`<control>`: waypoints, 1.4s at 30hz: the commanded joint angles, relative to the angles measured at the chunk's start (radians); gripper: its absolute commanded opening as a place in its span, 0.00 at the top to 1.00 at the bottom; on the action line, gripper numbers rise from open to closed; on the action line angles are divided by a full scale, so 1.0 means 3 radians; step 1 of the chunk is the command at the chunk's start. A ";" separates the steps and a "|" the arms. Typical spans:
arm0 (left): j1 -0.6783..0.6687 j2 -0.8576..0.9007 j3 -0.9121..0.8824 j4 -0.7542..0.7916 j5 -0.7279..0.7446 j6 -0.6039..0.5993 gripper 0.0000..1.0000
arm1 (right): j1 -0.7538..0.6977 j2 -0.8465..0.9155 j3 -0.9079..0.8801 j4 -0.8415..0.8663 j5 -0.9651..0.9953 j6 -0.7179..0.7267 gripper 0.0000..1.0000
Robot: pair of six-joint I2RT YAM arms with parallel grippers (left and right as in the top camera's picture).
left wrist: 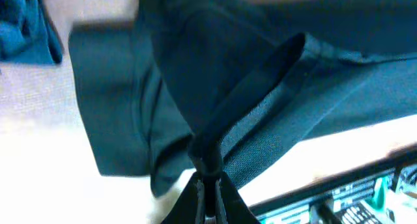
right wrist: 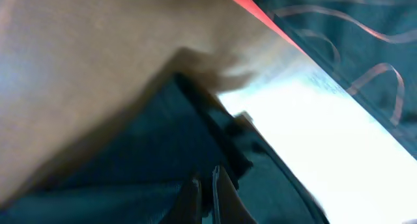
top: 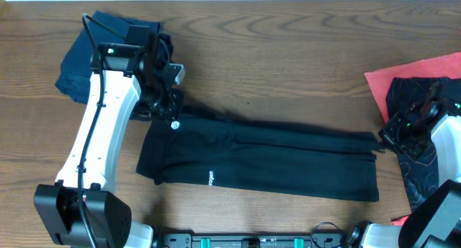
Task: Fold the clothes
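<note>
Overhead: shirt (top: 274, 158) lying mid-table as long band. Left gripper (top: 168, 108) pinching its upper-left corner, right gripper (top: 381, 138) clamping far-end hem, both holding cloth's edge lifted, slack and creased, in mid-fold. Blue garment (top: 79, 57) sitting bunched beyond left gripper.

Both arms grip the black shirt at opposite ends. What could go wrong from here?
The left fingers pinch only a thin fold of the black T-shirt, so it may slip out. The right fingers hold just its far edge; an uneven lift could undo the fold. The blue garment beside the left arm might get dragged.
</note>
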 commanded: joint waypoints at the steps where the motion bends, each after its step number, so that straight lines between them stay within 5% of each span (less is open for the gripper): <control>1: 0.0020 -0.0031 -0.0118 -0.0123 -0.0066 -0.0018 0.94 | -0.0033 -0.0052 -0.0001 -0.0071 0.0228 0.0055 0.99; 23: 0.0020 -0.0031 -0.0824 -0.0294 -0.0413 -0.0319 0.93 | -0.0033 -0.0052 -0.0001 -0.0676 0.0589 0.0069 0.99; 27: 0.0020 -0.0031 -0.0824 -0.0295 -0.0413 -0.0319 0.85 | -0.0033 -0.0053 -0.0001 -0.0707 0.0593 0.0067 0.97; 30: 0.0020 -0.0031 -0.0824 -0.0296 -0.0415 -0.0318 0.61 | -0.0033 -0.0053 -0.0001 -0.0777 0.0609 0.0067 0.92; 42: 0.0020 -0.0031 -0.0824 -0.0153 -0.0484 -0.0383 0.49 | -0.0033 -0.0052 -0.0003 -0.0880 0.0888 0.0320 0.84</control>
